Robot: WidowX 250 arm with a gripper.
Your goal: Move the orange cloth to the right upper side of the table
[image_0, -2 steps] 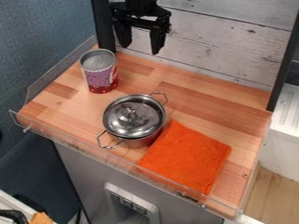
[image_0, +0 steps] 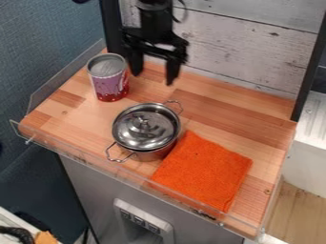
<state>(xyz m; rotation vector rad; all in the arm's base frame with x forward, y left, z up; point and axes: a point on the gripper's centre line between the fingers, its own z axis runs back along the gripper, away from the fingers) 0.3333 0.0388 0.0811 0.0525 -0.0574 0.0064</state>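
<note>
Spreading before pale wall planks (image_0: 242, 47), the wooden tabletop (image_0: 235, 109) bears an orange cloth (image_0: 204, 169), a lidded pot (image_0: 145, 136) and a can (image_0: 108, 81).
The black gripper (image_0: 153, 79) has come lower since the earlier frame, fingers parted, grasping nothing; the cloth lies nearer the camera and to the gripper's right in view, just beside the pot.

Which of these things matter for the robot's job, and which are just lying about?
For the job:
- orange cloth, lying flat
- black gripper, open and empty
- wooden table

Just lying about:
- lidded metal pot, beside the cloth
- purple-and-red can, standing upright
</note>
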